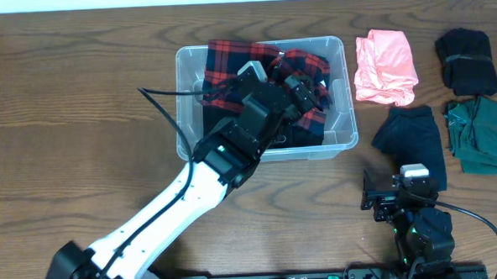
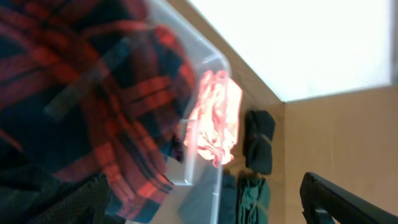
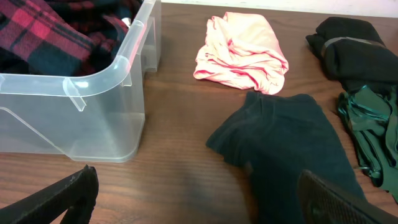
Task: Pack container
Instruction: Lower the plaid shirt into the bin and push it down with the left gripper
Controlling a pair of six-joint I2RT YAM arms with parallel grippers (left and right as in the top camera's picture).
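Hanging over the container [image 1: 316, 148], the left gripper [image 1: 301, 91] has its jaws spread wide and nothing between them. That suits an arm placed to press or tidy what lies inside rather than to carry. The container sits at the middle of the table [image 1: 78, 96], toward the far edge, and a red plaid shirt [image 1: 228, 56] lies bunched in it, filling most of the floor and rising near the rim on the far side. The left wrist view is blurred, so whether the fingers touch the shirt cannot be told, though they seem just above it. The right gripper [image 1: 394, 196] waits low at the near edge, jaws equally wide and empty, aimed at the navy cloth [image 1: 412, 141] just ahead of it. That is probably the handiest piece to take next. Beyond lie a pink cloth [image 1: 386, 66] beside the container's right wall, a black cloth [image 1: 468, 60] at the far right and a green cloth [image 1: 482, 135] near the navy one. All are kept on the right arm's side, within its reach. With the plaid shirt and a black garment in and four out, the packing looks early.
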